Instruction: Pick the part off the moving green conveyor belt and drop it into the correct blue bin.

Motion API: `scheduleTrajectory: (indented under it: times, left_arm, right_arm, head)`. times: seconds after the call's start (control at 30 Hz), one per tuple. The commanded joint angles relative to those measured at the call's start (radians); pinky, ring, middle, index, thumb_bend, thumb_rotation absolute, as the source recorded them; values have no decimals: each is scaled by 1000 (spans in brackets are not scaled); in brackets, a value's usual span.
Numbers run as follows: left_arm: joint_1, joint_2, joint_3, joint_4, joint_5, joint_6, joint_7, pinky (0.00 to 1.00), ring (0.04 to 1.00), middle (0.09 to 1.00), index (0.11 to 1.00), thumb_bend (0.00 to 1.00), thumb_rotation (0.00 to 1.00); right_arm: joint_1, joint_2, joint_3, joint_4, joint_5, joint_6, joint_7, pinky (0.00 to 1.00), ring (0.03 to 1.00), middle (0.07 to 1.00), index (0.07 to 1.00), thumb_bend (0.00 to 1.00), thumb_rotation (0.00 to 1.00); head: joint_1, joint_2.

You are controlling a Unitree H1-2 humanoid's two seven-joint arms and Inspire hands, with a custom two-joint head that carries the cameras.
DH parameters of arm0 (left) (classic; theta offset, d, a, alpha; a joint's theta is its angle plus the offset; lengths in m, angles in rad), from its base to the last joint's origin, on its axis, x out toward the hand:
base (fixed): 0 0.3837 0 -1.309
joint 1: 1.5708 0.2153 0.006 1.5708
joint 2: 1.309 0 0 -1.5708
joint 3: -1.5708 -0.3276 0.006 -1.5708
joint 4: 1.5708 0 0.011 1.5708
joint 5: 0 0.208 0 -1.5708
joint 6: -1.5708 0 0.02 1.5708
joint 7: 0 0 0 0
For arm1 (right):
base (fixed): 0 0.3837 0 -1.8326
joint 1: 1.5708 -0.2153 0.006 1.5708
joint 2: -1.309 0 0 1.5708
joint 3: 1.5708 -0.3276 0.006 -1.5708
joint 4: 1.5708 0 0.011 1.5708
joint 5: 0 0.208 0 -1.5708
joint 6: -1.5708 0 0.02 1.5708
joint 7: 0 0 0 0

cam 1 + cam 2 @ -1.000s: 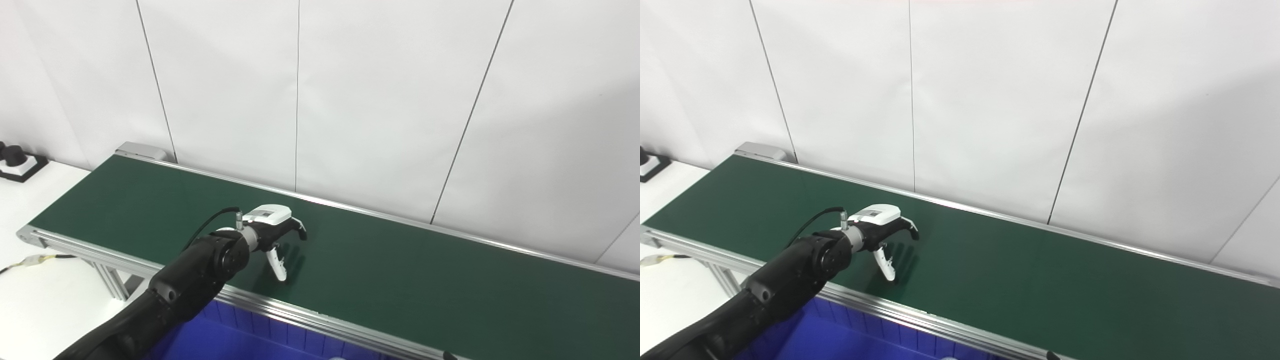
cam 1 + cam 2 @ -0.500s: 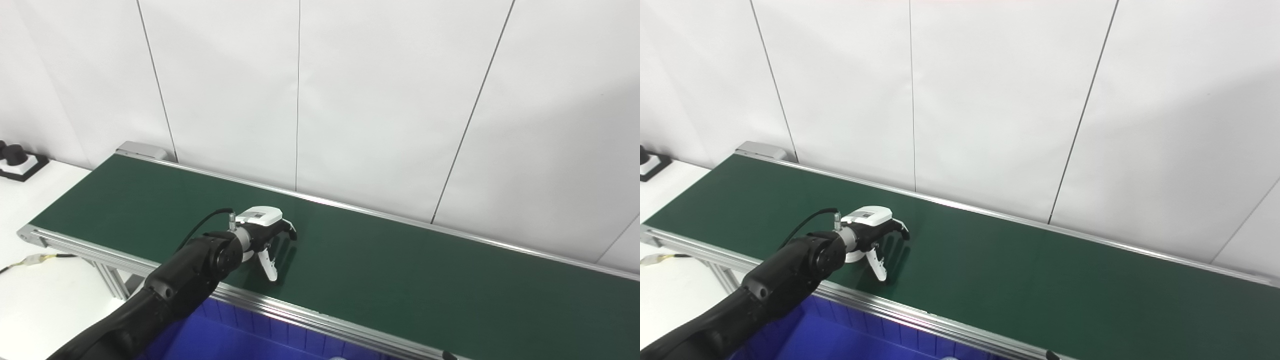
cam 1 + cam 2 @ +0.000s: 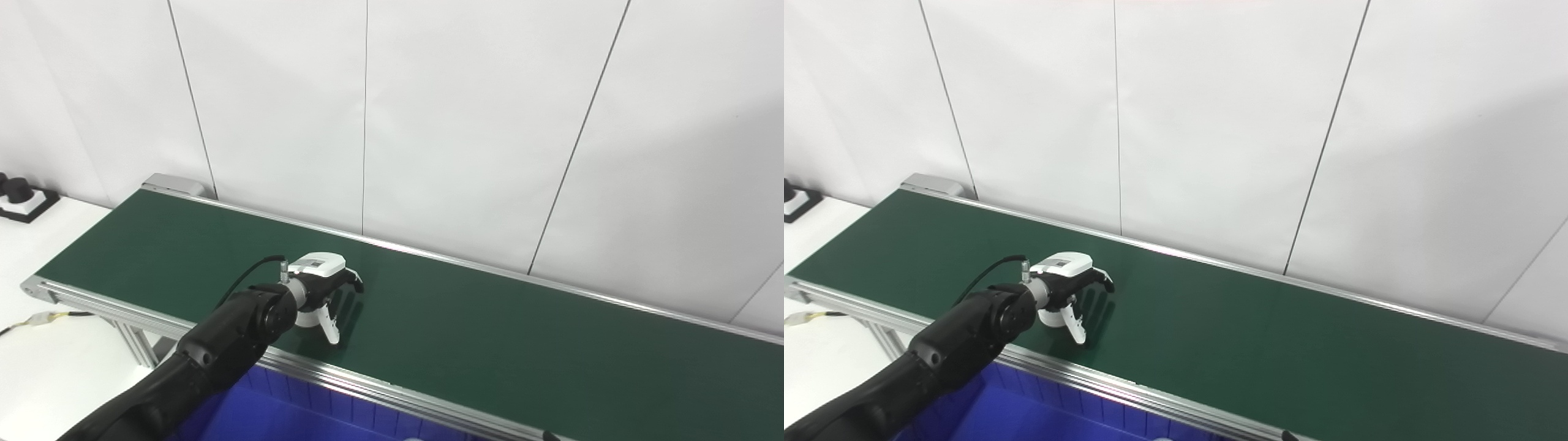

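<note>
I see the left hand (image 3: 321, 288) low over the green conveyor belt (image 3: 490, 331), near its near edge on the left part. Fingers (image 3: 352, 282) curl down on the far side, thumb points down on the near side, and a white round part (image 3: 304, 318) sits on the belt behind the thumb, on the wrist side, under the palm. The hand isn't pinching it; can't tell if it's around it. Blue bin (image 3: 275, 416) sits below the near rail. Right hand is out of view.
</note>
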Motion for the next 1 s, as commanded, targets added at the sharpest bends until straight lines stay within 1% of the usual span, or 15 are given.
scheduleTrajectory:
  times: [0.0, 0.23, 0.43, 0.57, 0.77, 0.83, 0.97]
  left_arm:
    - [-44, 29, 8, -30, 11, -7, 27, 900, 851, 872, 793, 843, 0]
    - [-34, 36, 3, -56, 23, -2, 22, 882, 840, 867, 796, 854, 0]
    - [-27, 41, 5, -75, 32, 3, 13, 887, 845, 870, 797, 848, 0]
    - [-22, 40, 7, -79, 32, 2, 13, 896, 846, 872, 800, 850, 0]
    - [-22, 38, 6, -67, 30, -6, 19, 895, 843, 871, 800, 847, 0]
    - [-21, 37, 4, -62, 30, -5, 18, 913, 858, 874, 794, 834, 0]
    - [-20, 30, -6, -62, 35, 9, 1, 942, 875, 885, 793, 826, 0]
  right_arm:
    - [-6, 9, -2, -43, 5, -29, -4, 753, 812, 852, 908, 275, 598]
    - [-9, 6, -2, -36, 5, -38, -3, 754, 811, 852, 906, 263, 564]
    - [-7, 5, -3, -44, 5, -26, -3, 760, 816, 855, 910, 274, 589]
    - [-7, 5, -3, -39, 9, -34, -1, 755, 813, 852, 908, 266, 573]
    - [-4, 6, -3, -47, 8, -26, -1, 757, 814, 852, 908, 281, 592]
    - [-4, 7, -4, -48, 11, -22, -1, 757, 814, 854, 907, 299, 600]
    - [-6, 5, -2, -45, 10, -29, 1, 751, 809, 851, 907, 298, 612]
  head:
    - [2, 1]
    - [2, 1]
    - [2, 3]
    - [2, 4]
    - [-1, 7]
    - [-1, 8]
    - [-4, 9]
